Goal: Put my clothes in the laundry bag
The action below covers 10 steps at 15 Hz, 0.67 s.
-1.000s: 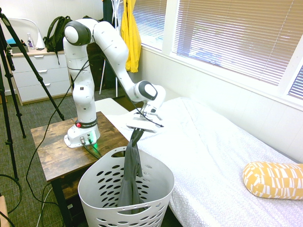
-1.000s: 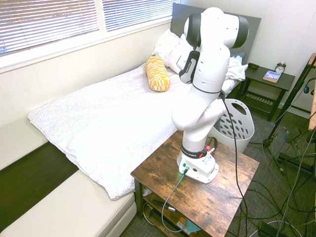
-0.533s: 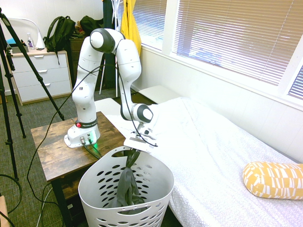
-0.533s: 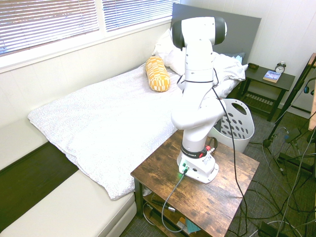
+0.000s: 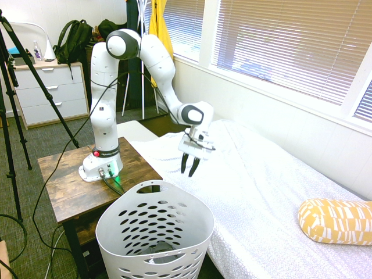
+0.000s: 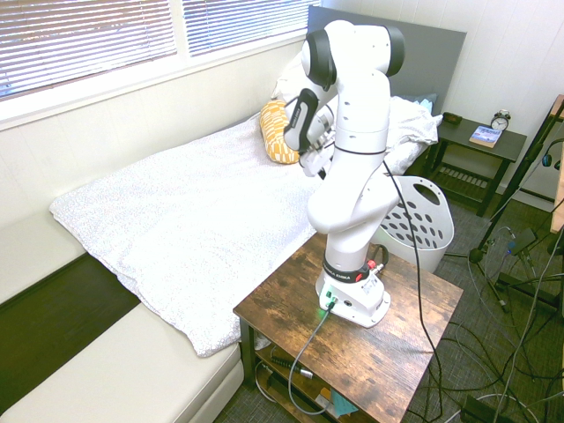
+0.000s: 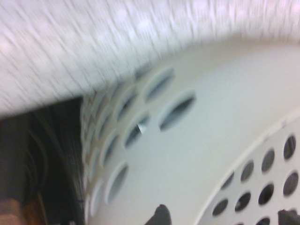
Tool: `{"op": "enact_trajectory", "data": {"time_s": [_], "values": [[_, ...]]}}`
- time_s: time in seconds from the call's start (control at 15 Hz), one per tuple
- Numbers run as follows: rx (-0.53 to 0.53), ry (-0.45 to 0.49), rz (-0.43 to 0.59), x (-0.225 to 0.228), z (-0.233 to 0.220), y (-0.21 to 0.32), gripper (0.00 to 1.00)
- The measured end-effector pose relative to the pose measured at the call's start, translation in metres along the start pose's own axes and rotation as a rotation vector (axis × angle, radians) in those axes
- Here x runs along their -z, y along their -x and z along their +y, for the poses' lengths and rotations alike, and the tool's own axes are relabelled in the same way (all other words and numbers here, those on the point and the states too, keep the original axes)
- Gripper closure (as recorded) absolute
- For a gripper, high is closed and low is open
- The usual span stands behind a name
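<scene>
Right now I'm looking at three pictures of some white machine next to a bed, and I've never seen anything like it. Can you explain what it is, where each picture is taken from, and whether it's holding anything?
The white machine is a robot arm bolted to a small wooden table. At its end is a two-fingered hand.

Two pictures come from cameras standing in the room on opposite sides of the arm. The blurry close-up comes from a camera on the arm's wrist, looking down at the basket's holed wall.

Beside the table is a bed with a white cover, with a yellow patterned pillow lying on it. In front stands a tall white laundry basket with oval holes. Something dark grey lies at its bottom, likely a garment.

The hand holds nothing: its fingers are apart, hanging above the edge of the bed, just beyond the basket.
</scene>
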State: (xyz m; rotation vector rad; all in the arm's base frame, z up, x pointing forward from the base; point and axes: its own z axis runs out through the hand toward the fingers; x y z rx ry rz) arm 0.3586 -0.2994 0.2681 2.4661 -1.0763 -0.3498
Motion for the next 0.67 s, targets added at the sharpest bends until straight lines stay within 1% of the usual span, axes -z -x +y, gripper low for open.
{"op": "enact_trajectory", "data": {"time_s": [0.07, 0.13, 0.2, 0.33, 0.47, 0.53, 0.67], "values": [[-0.015, -0.042, 0.053, 0.033, -0.026, -0.005, 0.00], [-0.052, -0.089, 0.104, 0.060, -0.060, -0.007, 0.00], [-0.092, -0.149, 0.140, 0.082, -0.105, -0.003, 0.00], [-0.110, -0.258, 0.189, 0.121, -0.198, 0.021, 0.00], [-0.101, -0.353, 0.189, 0.164, -0.270, 0.050, 0.00], [-0.099, -0.403, 0.175, 0.183, -0.291, 0.062, 0.00], [-0.104, -0.488, 0.115, 0.213, -0.312, 0.077, 0.00]]}}
